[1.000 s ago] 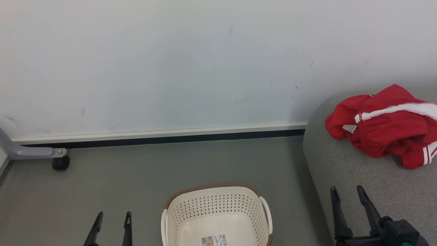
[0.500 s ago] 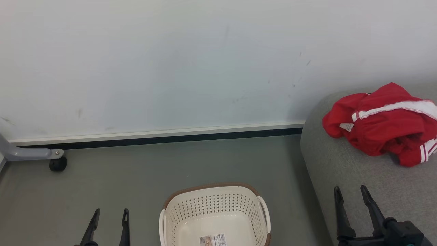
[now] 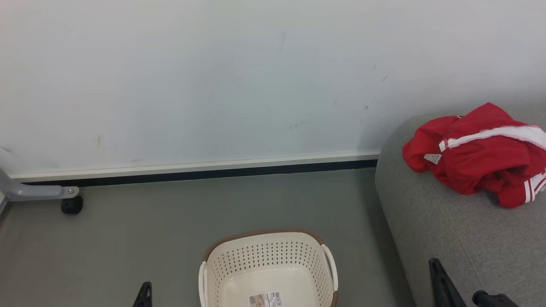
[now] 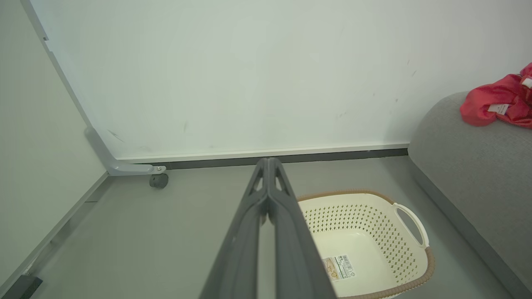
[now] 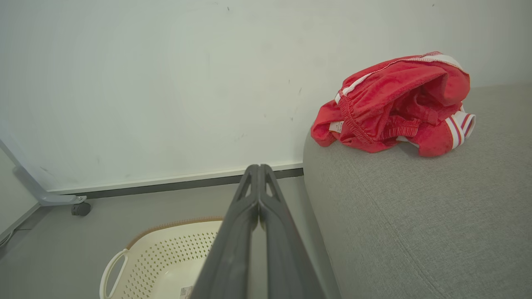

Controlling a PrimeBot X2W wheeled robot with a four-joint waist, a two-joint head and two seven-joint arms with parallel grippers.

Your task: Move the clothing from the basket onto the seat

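Left gripper (image 4: 269,165): fingers are seen pressed together, clenched on nothing. Right gripper (image 5: 258,168): same, fingers closed flat against each other, nothing grasped.

The basket (image 3: 266,258) is found on the floor (image 3: 170,221) between the two grippers, just right of the left one and left of the right one. Its pale bottom is seen bare, with a barcode sticker (image 3: 267,299) stuck on it.

The clothing (image 3: 473,157) is found bunched in a red heap on the seat (image 3: 426,221), ahead and right of the right gripper, well apart from it.

A caster wheel (image 3: 71,205) is seen by the wall, ahead and left of the left gripper.
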